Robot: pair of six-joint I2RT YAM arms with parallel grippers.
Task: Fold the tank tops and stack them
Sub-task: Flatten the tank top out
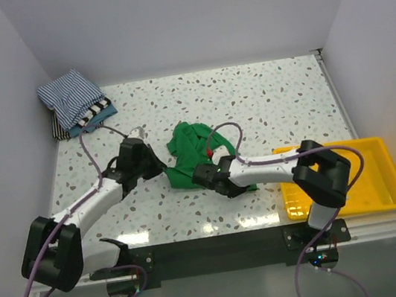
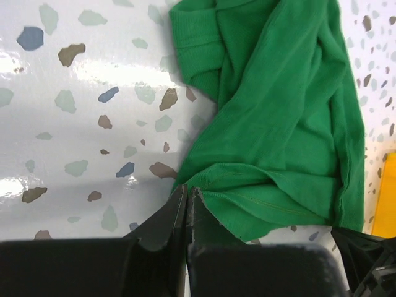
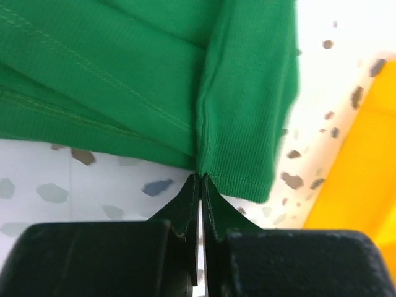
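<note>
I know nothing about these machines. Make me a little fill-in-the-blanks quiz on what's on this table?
The left fingers and right fingers both pinch a crumpled tank top coloured ____.
The folded pile sits in the far ____ corner of the table.
The plastic tray at the near right is ____.
Missing words: green; left; yellow.

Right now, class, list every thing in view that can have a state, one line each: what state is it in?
green tank top: unfolded, crumpled.
left gripper: shut on its edge.
right gripper: shut on its edge.
blue-and-white striped tank top: folded, uppermost in the far-left corner.
black-and-white striped tank top: folded, beneath it.
yellow tray: lying flat, open side up.
</note>
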